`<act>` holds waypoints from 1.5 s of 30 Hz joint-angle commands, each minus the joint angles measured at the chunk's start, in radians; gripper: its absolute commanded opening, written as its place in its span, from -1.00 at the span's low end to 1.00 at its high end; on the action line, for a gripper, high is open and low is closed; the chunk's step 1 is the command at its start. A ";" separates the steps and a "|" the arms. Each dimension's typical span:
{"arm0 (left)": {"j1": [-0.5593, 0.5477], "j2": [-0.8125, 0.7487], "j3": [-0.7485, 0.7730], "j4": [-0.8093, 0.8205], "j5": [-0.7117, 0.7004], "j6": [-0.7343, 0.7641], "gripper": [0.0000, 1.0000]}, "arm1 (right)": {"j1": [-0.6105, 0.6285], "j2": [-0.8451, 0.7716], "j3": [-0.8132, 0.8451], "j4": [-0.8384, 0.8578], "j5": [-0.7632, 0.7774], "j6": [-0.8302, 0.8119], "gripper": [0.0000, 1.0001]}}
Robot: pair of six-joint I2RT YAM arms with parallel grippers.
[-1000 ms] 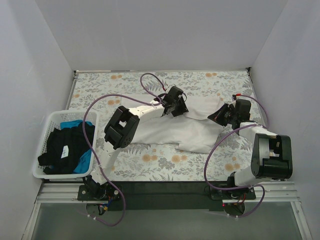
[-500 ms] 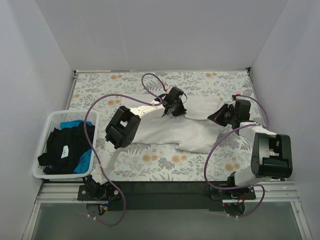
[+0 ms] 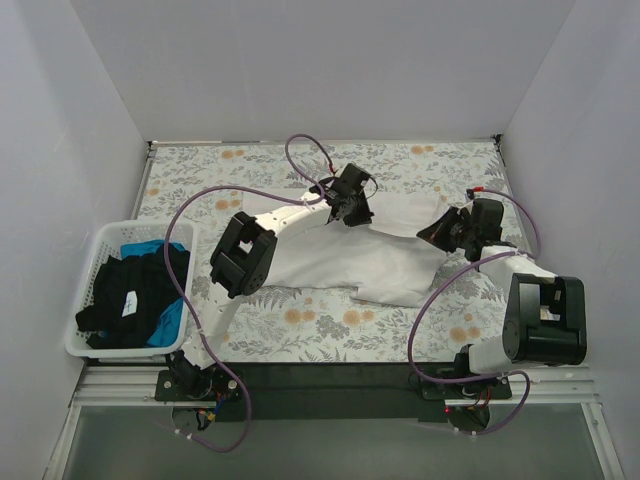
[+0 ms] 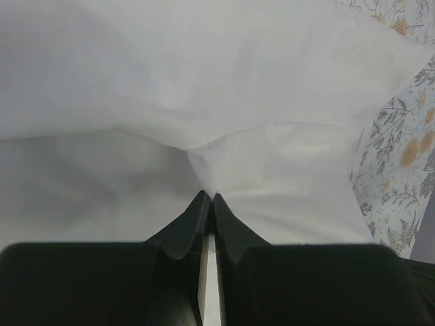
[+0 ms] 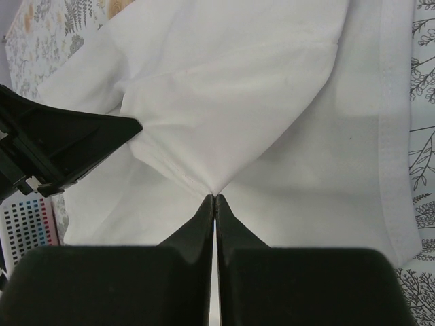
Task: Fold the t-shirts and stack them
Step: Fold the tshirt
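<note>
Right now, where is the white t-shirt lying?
In the top view the white t-shirt lies spread on the floral tablecloth mid-table, between the left gripper and the right gripper, which both pinch it.

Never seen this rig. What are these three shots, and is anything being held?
Two robot arms are bolted side by side. The wide picture looks down from above and behind them; the other two come from a camera on each wrist. A white t-shirt lies on a floral tablecloth. The black wedges are the left gripper and right gripper, each shut on a pinch of it. A basket at the left holds black and blue shirts.
</note>
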 commanded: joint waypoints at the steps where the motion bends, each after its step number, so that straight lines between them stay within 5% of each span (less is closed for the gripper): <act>1: -0.004 -0.044 0.052 -0.083 -0.002 0.027 -0.90 | -0.005 -0.038 -0.003 -0.029 0.035 -0.028 -0.97; 5: -0.004 -0.062 0.082 -0.095 -0.027 0.048 -0.78 | -0.005 -0.027 0.018 -0.037 0.015 -0.025 -0.97; 11: -0.004 -0.156 -0.002 -0.043 -0.061 0.068 -0.10 | -0.005 -0.023 0.032 -0.049 0.009 -0.034 -0.97; 15: -0.004 -0.153 -0.080 0.014 -0.026 0.045 0.13 | -0.005 -0.016 0.023 -0.050 0.001 -0.037 -0.97; 40: -0.021 0.019 -0.031 0.082 0.006 0.028 -0.22 | -0.005 0.022 0.015 -0.029 -0.018 -0.043 -0.97; 45: -0.023 -0.030 -0.037 0.063 -0.052 0.051 -0.81 | -0.005 0.008 0.017 -0.030 -0.017 -0.045 -0.97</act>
